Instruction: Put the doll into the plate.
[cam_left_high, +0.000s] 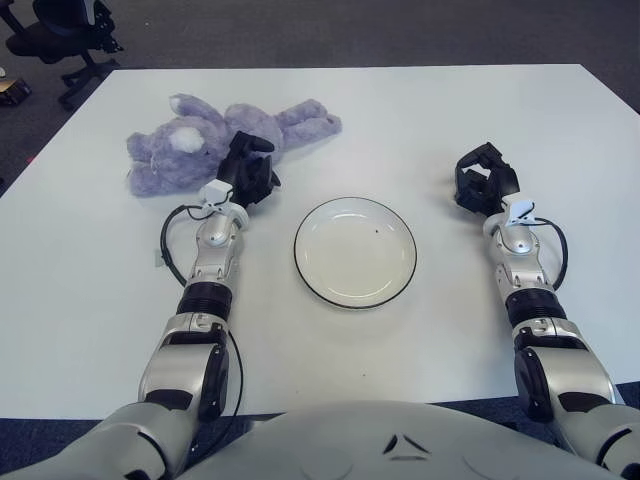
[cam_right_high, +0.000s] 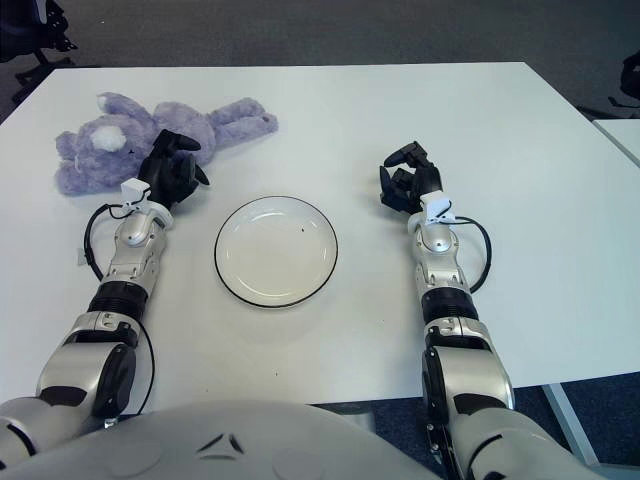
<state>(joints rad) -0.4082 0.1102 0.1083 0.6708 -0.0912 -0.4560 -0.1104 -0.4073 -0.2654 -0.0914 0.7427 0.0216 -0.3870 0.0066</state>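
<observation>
A purple plush doll (cam_left_high: 190, 148) lies on its side at the far left of the white table, its legs stretched toward the middle. A white plate (cam_left_high: 355, 255) with a dark rim sits empty at the table's centre. My left hand (cam_left_high: 248, 170) hovers at the doll's near edge, between doll and plate, its fingers mostly curled beside the plush body and closed on nothing. My right hand (cam_left_high: 486, 180) shows to the right of the plate, well apart from it, with relaxed fingers that hold nothing.
The white table (cam_left_high: 450, 110) ends in a far edge and two side edges, with dark carpet beyond. An office chair (cam_left_high: 62, 30) stands off the far left corner. Another table's corner (cam_right_high: 622, 130) shows at the right.
</observation>
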